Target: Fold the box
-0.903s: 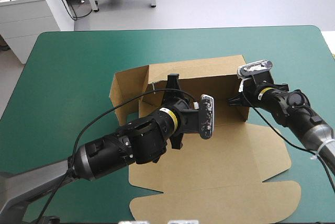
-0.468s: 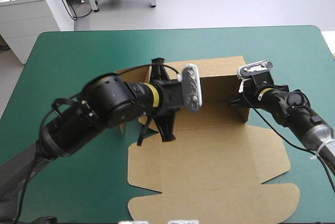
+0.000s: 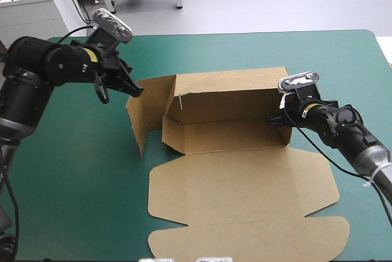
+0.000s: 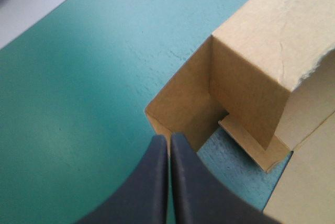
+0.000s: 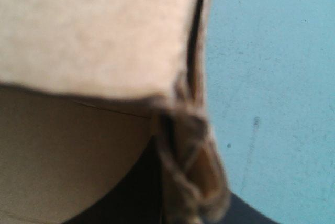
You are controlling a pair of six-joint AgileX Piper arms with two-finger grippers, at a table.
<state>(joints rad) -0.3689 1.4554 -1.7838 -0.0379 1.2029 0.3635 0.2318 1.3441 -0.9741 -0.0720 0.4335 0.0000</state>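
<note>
The brown box (image 3: 245,182) lies mid-table with its back wall (image 3: 226,93) raised and its lid flat toward the near edge. A left side flap (image 3: 144,115) stands upright, angled outward. My left gripper (image 3: 136,90) hovers at that flap's far top corner, fingers shut with nothing between them. In the left wrist view the gripper (image 4: 168,139) points at the flap's free outer end. My right gripper (image 3: 274,119) is shut on the right side wall (image 3: 283,112). Close up, the frayed board edge (image 5: 183,130) sits between its fingers (image 5: 131,198).
Bare teal-green cover (image 3: 73,170) stretches left of the box and behind it to the far edge (image 3: 214,34). A white cabinet (image 3: 37,17) stands beyond the far-left corner. The lid's rounded tuck flap (image 3: 251,240) reaches close to the near edge.
My left arm has withdrawn from over the box's middle and swung out to the far left, uncovering the back wall and left flap. The right gripper has stayed on the right wall.
</note>
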